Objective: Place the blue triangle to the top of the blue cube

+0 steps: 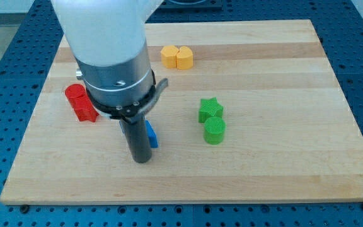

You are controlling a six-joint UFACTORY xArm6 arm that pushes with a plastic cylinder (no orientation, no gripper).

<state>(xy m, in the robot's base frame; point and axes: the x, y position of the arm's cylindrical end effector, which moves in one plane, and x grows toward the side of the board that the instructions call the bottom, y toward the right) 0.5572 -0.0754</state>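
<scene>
Red blocks [80, 103]: two red pieces sit touching at the view's left, partly behind my arm's housing; their shapes are hard to tell, and I judge them bystanders to this job.
My tip [142, 160]: the rod comes down just in front of the blue piece, its end resting on the board [282, 170] below the blue; it has no jaws to open or close and grips nothing, it only pushes.
Blue triangle [151, 135]: blue shows on both sides of the rod, a larger part at its right and a sliver at its left; I take it for the triangle, though the rod hides most of it.
Blue cube: I cannot find it; my arm may be covering it.
Yellow blocks [177, 57]: a touching pair near the view's top, well apart.
Green star [210, 110] and green cylinder [215, 131]: touching, right of the blue, clear of my likely path.
</scene>
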